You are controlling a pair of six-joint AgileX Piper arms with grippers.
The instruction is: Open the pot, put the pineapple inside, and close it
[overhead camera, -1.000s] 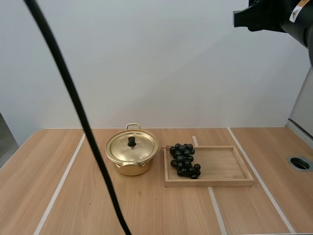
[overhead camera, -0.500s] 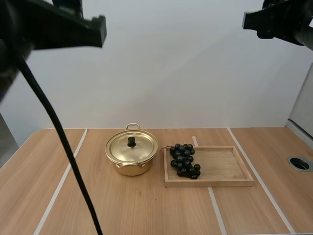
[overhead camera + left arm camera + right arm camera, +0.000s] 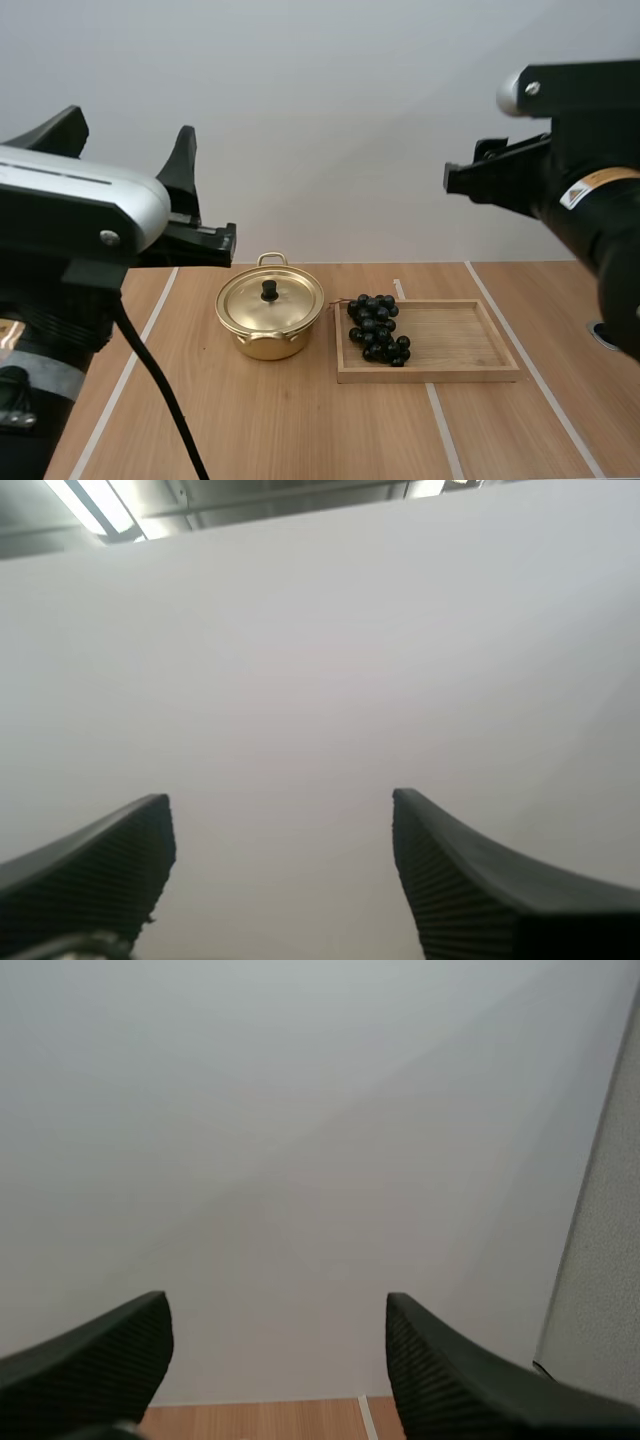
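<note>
High view: both arms now loom large at the sides. The left arm was absent 1 s ago and only at the top edge 0.5 s ago; the right arm has dropped from the top corner. Pot, grapes and tray haven't shifted.

Meaning, as I judge it: arms are just deploying, nothing grasped, task at step zero. Lid is still on. No pineapple here; the fruit is grapes, prob. the thing to load.

Left wrist view: left gripper has its fingers wide apart, nothing between, aimed at a blank wall. Right wrist view: right gripper likewise spread and empty, w/ a strip of worktop beyond it. Both are well above the pot.

Where things are: pot mid-worktop, tray just right of it, grapes at the tray's left end, nearest the pot.

Materials/shapes:
- Pot: shiny gold-tone metal, round, shallow, loop handle at the back.
- Lid: slightly domed, smooth, small black knob at centre; a narrow target for a pinch, I'd guess.
- Grapes: near-black glossy round berries, loose lumpy bunch, likely to sag when lifted.
- Tray: pale wood, rectangular, low rim.
- Worktop: light wood grain, pale stripes.
- Gripper fingers: black, ribbed inner faces.
</note>
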